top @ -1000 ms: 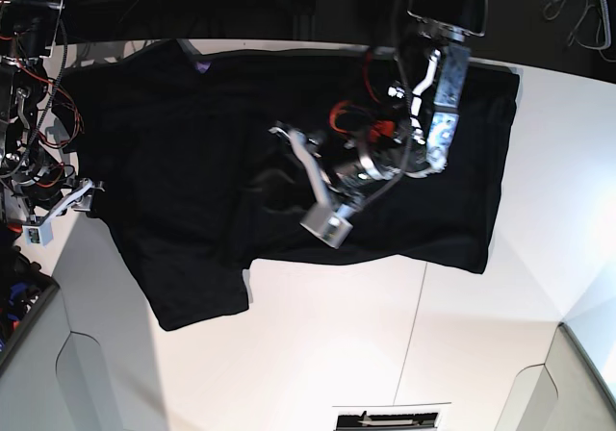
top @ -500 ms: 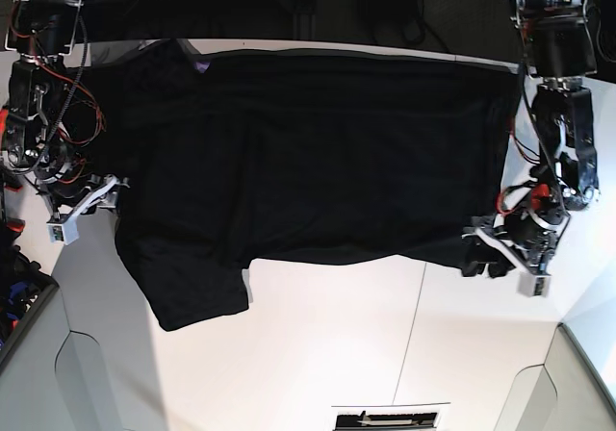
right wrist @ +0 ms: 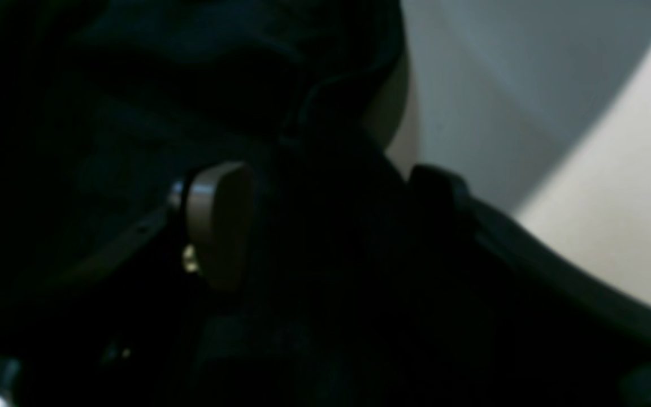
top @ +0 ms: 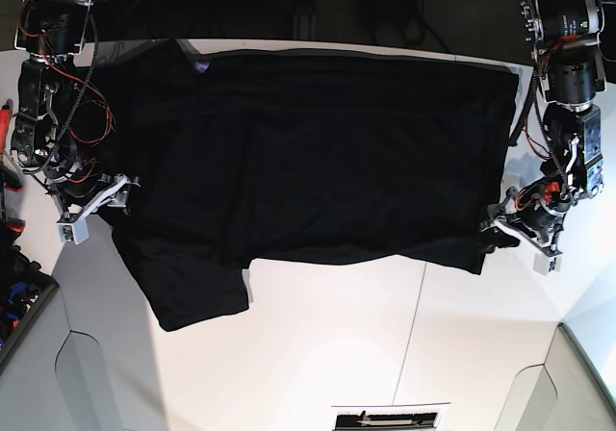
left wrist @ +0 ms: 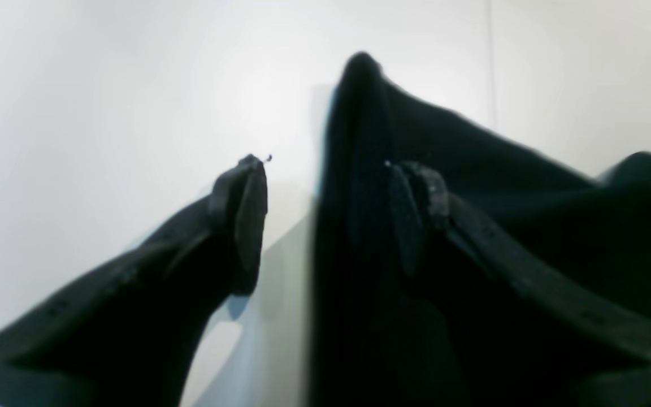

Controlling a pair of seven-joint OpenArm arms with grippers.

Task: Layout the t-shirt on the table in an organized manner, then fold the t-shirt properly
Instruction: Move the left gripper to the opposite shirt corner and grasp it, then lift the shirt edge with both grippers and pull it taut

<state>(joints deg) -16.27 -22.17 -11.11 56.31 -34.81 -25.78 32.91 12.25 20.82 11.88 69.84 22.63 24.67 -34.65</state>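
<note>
Your left gripper (left wrist: 325,217) stands open astride the black t-shirt (top: 318,162) corner; your right gripper (right wrist: 325,220) straddles fabric, its grip unclear.

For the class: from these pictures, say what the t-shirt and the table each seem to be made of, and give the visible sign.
The t-shirt looks like soft matte black fabric: it lies in folds and drapes limply. The table looks like a hard, smooth white board, perhaps laminate: it is flat, faintly glossy, with a thin seam line.

t-shirt (top: 318,152): plain black, small purple spot | table (top: 337,354): white, dark seam
</note>
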